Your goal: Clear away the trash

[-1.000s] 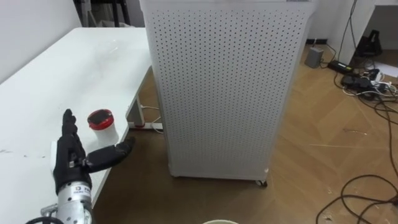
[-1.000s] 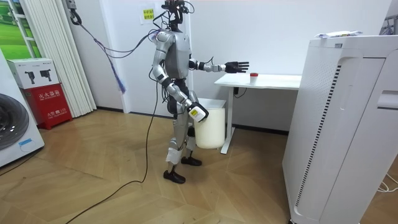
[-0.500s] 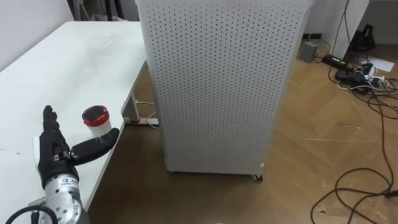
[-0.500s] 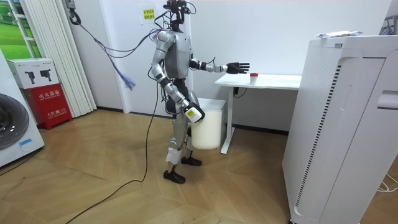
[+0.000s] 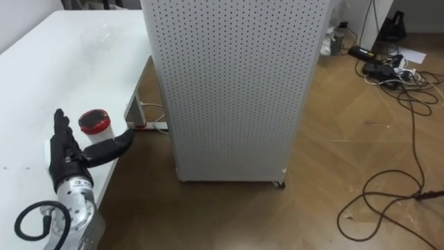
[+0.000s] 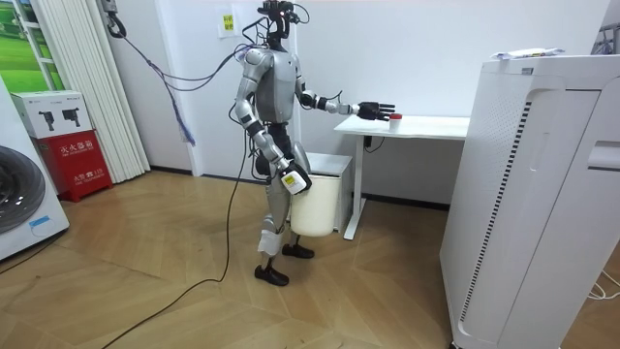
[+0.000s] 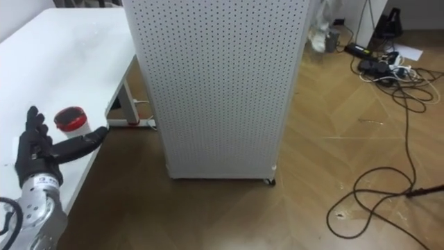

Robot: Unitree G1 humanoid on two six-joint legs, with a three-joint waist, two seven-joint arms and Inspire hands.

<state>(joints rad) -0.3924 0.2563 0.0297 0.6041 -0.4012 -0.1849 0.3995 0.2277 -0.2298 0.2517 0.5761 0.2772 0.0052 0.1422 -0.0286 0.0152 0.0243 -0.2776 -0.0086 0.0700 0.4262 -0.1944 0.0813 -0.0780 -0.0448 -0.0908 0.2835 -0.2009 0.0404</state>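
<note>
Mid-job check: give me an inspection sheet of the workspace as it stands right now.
Surface: white table, the jar near its edge.
Job's things: small red-lidded jar, upright; white bin at the robot's side.
Clutter: nothing seen.
Hands: left hand open, fingers straight, beside the jar, not closed on it; right hand low, by the bin's top.
Cables: dark cables loose on the wooden floor.
Surroundings: white perforated cabinet beside the table; washing machine across the room.
</note>
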